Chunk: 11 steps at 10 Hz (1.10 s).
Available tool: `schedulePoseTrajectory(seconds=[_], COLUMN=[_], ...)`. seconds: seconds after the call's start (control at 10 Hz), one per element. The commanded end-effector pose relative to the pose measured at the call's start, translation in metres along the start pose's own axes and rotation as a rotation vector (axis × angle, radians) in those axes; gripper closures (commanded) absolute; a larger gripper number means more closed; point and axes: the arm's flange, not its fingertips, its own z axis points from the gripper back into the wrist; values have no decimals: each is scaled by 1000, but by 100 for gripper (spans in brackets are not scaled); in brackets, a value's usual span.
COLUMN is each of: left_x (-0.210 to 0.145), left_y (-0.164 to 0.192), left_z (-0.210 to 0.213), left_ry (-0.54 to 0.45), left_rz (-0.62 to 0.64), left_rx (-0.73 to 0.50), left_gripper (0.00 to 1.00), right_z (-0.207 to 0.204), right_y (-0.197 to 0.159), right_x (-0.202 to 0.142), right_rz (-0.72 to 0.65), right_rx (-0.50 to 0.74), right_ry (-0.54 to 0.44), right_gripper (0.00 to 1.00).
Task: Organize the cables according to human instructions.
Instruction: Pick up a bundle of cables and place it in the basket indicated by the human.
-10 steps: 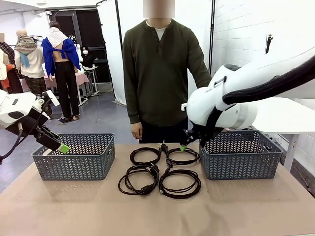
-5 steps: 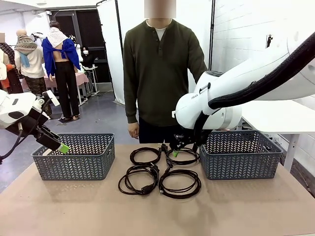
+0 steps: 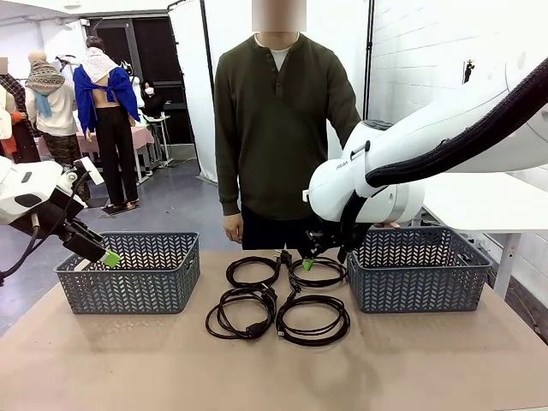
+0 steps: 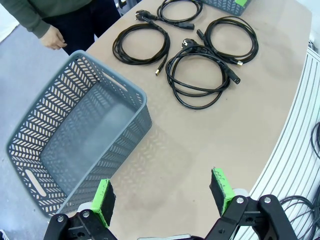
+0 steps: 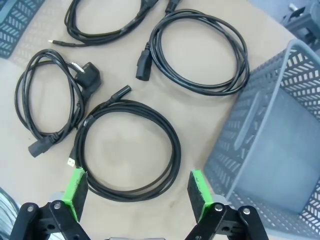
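Observation:
Four black coiled cables lie mid-table in a two-by-two block: far left (image 3: pixel 231 272), far right (image 3: pixel 330 281), near left (image 3: pixel 224 324), near right (image 3: pixel 312 340). My right gripper (image 3: pixel 308 262) hangs open above the right-hand pair, beside the right basket. In the right wrist view its fingers (image 5: pixel 77 186) stand wide over the near right coil (image 5: pixel 173 145), with the far right coil (image 5: pixel 240 55) beyond; nothing is held. My left gripper (image 3: pixel 108 257) hovers open and empty over the left basket's outer end; its fingers (image 4: pixel 104 200) frame bare table, with the cables (image 4: pixel 200 102) farther off.
Two grey lattice baskets flank the cables: left (image 3: pixel 128 289), (image 4: pixel 112 75) and right (image 3: pixel 419 287), (image 5: pixel 250 115). A person in a dark green top stands at the far edge, one hand (image 3: pixel 237 228) hanging by the table. Bare brown tabletop stretches toward me.
My right arm swung left from the right basket's front corner to over the right-hand coils, then eased back slightly. The left arm and the cables have not moved.

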Motion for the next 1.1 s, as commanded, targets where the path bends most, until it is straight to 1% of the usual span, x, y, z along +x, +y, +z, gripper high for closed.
schedulePoseTrajectory(seconds=[0.0,0.5,0.6,0.9,1.0], left_x=[-1,-1,-1,-1,-1], left_y=[2,2,2,2,2], left_z=[-1,-1,-1,-1,-1], left_ry=[-10,-10,-10,-10,-10], left_rz=[5,5,5,5,5], left_rx=[-9,-9,-9,-9,-9], left_gripper=[0,0,0,0,0], right_z=[0,0,0,2,-2], right_y=[-1,-1,1,40,50], right_x=[-6,-6,0,-5,-9], right_rz=[-6,-6,1,-117,-169], right_rx=[7,7,0,-73,-78], right_ry=[-10,-10,1,81,110], right_gripper=[0,0,0,0,0])
